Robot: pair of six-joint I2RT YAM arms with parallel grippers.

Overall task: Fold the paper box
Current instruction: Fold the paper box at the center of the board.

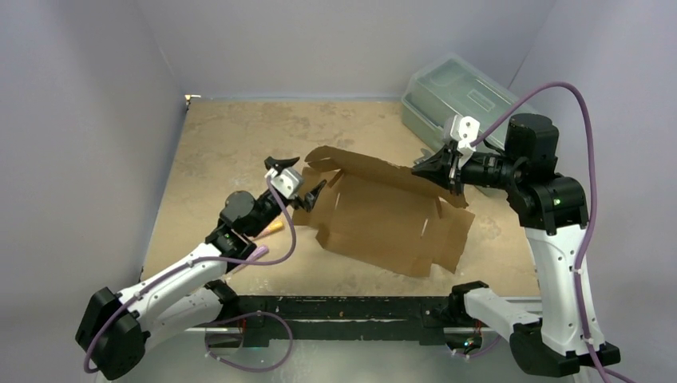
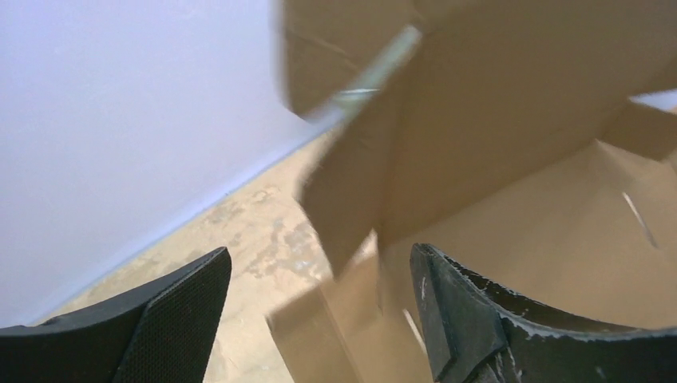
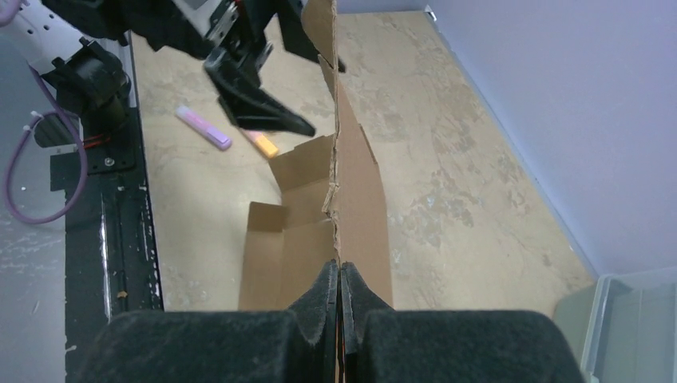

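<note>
The paper box point(image 1: 383, 215) is a brown die-cut cardboard sheet, tilted, its far edge lifted off the table. My right gripper point(image 1: 421, 170) is shut on that raised far edge; in the right wrist view the pads point(image 3: 340, 275) pinch the sheet's thin edge point(image 3: 337, 183). My left gripper point(image 1: 297, 180) is open at the sheet's left end, a side flap point(image 2: 343, 191) standing between its two fingers point(image 2: 188, 307) without touching them. The sheet fills the right of the left wrist view point(image 2: 519, 120).
A translucent grey-green plastic toolbox point(image 1: 455, 96) stands at the back right, behind my right arm. A purple marker point(image 3: 203, 128) and an orange one point(image 3: 262, 144) lie on the table near my left arm. A black rail point(image 1: 335, 307) runs along the near edge.
</note>
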